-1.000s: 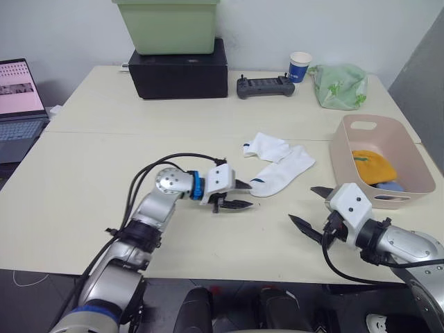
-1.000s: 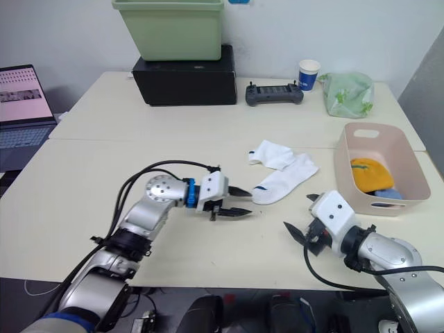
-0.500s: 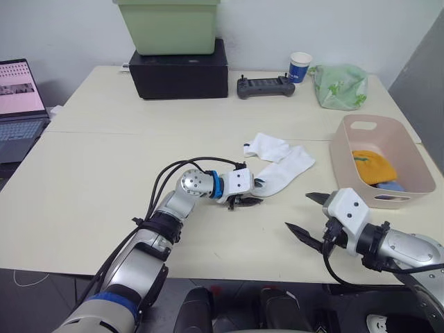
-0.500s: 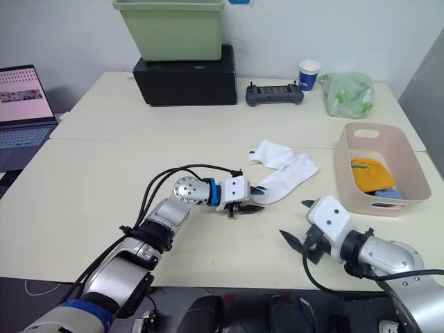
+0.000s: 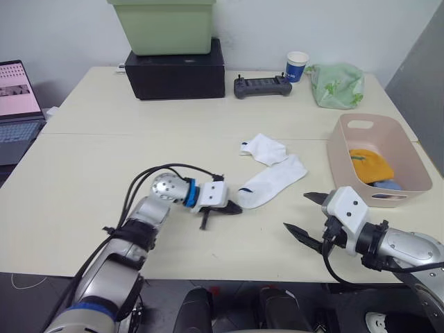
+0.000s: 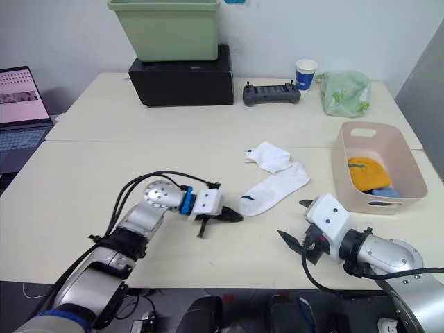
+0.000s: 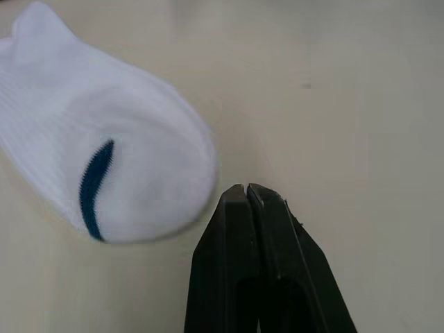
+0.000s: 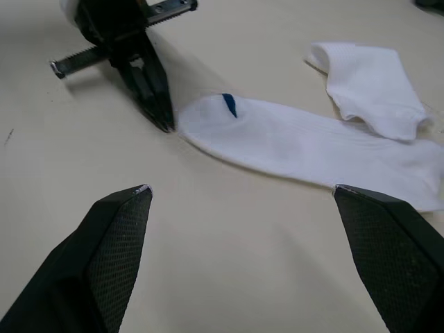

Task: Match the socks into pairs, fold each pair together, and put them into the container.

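Two white socks lie mid-table: a long one [image 5: 272,182] with a dark blue mark at its toe, and a crumpled one [image 5: 263,148] just behind it. My left gripper [image 5: 234,206] is shut and lies low on the table, its tip right beside the long sock's toe [image 7: 111,159], with nothing between its fingers [image 7: 243,208]. My right gripper [image 5: 296,211] hovers open near the front edge, right of that sock and in front of the container. The container, a pale pink basket [image 5: 409,159], holds an orange sock [image 5: 371,166] and a light blue sock [image 5: 388,186].
At the back, a green bin [image 5: 165,24] sits on a black box [image 5: 177,68]. A controller [image 5: 262,86], a paper cup [image 5: 297,66] and a pale green cloth bag [image 5: 336,84] stand to the right of them. A laptop [image 5: 17,97] is at the far left.
My left gripper's fingers have closed; it reached right to the long sock's toe, then came back a little leftward. The right gripper has barely shifted and stays open.
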Controlling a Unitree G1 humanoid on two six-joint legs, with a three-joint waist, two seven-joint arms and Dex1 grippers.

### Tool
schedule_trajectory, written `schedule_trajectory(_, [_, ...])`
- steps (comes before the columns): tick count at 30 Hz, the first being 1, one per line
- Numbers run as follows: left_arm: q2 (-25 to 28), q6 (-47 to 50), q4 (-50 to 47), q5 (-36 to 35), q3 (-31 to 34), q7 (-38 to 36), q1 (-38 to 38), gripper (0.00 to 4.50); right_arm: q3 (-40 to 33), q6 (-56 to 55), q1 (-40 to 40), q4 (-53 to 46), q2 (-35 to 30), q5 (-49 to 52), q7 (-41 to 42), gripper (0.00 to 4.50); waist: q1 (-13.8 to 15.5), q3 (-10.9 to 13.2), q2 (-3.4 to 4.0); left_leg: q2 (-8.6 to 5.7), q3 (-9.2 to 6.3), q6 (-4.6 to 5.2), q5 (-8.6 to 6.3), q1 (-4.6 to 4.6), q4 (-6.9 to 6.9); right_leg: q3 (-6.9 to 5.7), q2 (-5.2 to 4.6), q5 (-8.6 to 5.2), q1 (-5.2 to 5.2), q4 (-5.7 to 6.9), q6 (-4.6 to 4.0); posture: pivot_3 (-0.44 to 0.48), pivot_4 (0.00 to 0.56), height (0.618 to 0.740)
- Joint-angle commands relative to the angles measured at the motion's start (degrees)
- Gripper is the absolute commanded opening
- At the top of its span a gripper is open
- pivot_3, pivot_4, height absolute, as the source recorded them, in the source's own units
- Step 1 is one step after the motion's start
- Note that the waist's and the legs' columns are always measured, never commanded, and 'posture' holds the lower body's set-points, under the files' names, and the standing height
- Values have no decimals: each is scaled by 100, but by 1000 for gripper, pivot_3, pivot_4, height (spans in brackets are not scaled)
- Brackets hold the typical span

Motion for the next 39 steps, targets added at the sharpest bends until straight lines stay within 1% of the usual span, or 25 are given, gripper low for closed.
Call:
schedule_trajectory(1, [668,175,-600,-526,322,-636,519,33,-198,47,-73,-264,-46,235,18,4500,-19,0,0,3,1,0,0,0,0,2,0,0,0,0,0,0,150,735])
schedule_trajectory(4, [1110,330,-810,-800,471,-953,846,33,-207,75,-127,-243,-70,324,20,4500,-23,0,1,12,-4,0,0,1,-1,-2,-1,0,-1,1,-1,0,150,735])
schedule_trajectory(7, [1380,228,-672,-793,687,-827,1043,33,-179,60,-182,-187,-87,357,32,4500,-11,-1,2,11,-5,0,0,1,-1,-4,-2,-1,0,1,-1,0,150,735])
schedule_trajectory(9, [1297,276,-686,-847,843,-553,1071,33,-121,45,-243,-129,-90,377,20,4500,8,-1,2,11,-3,1,0,1,0,-3,-5,-1,0,1,-1,0,150,735])
schedule_trajectory(10, [1207,439,-804,-944,920,-414,1077,33,-71,37,-286,-101,-97,378,18,4500,11,-1,1,11,-3,1,0,1,0,-3,-7,-1,0,1,-1,0,150,735])
schedule_trajectory(12, [957,461,-1040,-1037,1011,-129,1072,33,-14,35,-368,-59,-100,399,29,4500,15,-1,1,11,-4,1,0,0,1,-4,-7,-1,0,1,0,0,150,735])
schedule_trajectory(14, [745,590,-1284,-1165,1058,40,1090,33,9,43,-430,-34,-111,411,44,4500,32,0,0,11,-4,1,0,-3,1,-5,-13,-1,1,-2,0,0,150,735])
schedule_trajectory(16, [608,630,-1428,-1329,1109,26,1105,33,7,51,-462,-14,-128,411,46,4500,30,0,-1,10,-3,0,0,-5,2,-3,-14,-1,0,-5,0,0,150,735])
schedule_trajectory(19, [650,1215,-1713,-1406,1116,167,1188,33,-10,39,-453,2,-148,401,42,4500,10,-1,1,9,-3,0,0,-4,1,-2,-12,0,-1,-3,-1,0,150,735])
schedule_trajectory(22, [611,1067,-1709,-1276,1082,241,1161,33,-36,9,-393,-10,-164,385,30,4500,-3,-1,1,8,-3,0,0,0,1,-1,-9,0,-1,1,-1,0,150,735])
schedule_trajectory(26, [443,1166,-1625,-1171,929,335,962,33,-17,-53,-328,0,-166,343,4,4500,16,-1,0,8,-4,0,0,-1,1,-4,-4,0,-1,0,-1,0,150,735])
schedule_trajectory(29, [339,1120,-1445,-992,857,394,806,614,-5,-93,-324,25,-166,302,-21,4500,19,-1,0,3,-2,0,0,-2,2,-2,-6,0,0,0,-1,0,150,735])
schedule_trajectory(31, [289,1088,-1418,-937,810,344,763,1210,-3,-117,-320,41,-167,277,-35,4500,19,-1,0,3,-1,0,0,-2,2,-2,-6,0,0,-1,-1,0,150,735])
schedule_trajectory(33, [155,975,-1361,-778,741,498,702,1905,15,-141,-321,59,-163,255,-49,4500,17,-1,0,3,-1,1,0,-1,1,-1,-5,0,-1,-1,-1,0,150,735])
schedule_trajectory(34, [62,897,-1295,-618,667,646,654,2163,31,-149,-325,66,-159,249,-53,4500,17,-1,0,3,-1,0,0,-1,1,-2,-5,0,-1,-1,-1,0,150,735])
schedule_trajectory(37, [-125,524,-1071,-216,430,794,541,3192,64,-160,-355,86,-146,245,-70,4500,25,-1,0,-1,-1,0,0,-2,2,-2,-6,0,0,-1,-1,0,150,735])
schedule_trajectory(39, [-176,386,-951,-78,382,906,491,3816,72,-160,-366,93,-142,251,-79,4500,20,-1,0,-1,1,1,0,-2,2,1,-5,0,0,-1,-1,0,150,735])
